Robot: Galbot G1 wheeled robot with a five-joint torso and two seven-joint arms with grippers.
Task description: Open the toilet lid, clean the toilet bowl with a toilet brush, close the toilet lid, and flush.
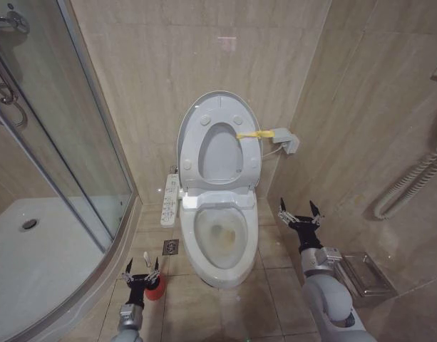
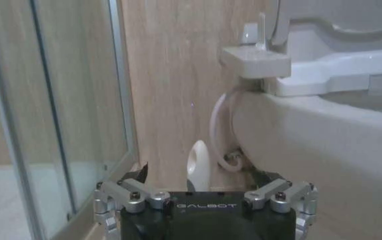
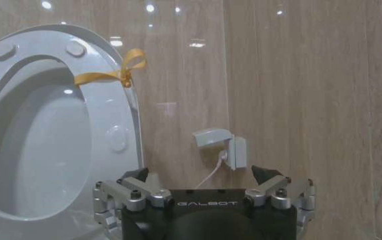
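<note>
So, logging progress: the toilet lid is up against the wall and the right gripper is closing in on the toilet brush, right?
Wrong arm. The head view shows the left gripper at the toilet brush; the right gripper hangs beside the bowl. The toilet lid is indeed up.

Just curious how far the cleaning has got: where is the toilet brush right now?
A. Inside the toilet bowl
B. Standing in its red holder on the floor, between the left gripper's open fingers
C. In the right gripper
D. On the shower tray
B: the toilet brush stands in its red holder, with the left gripper open around its handle.
</note>
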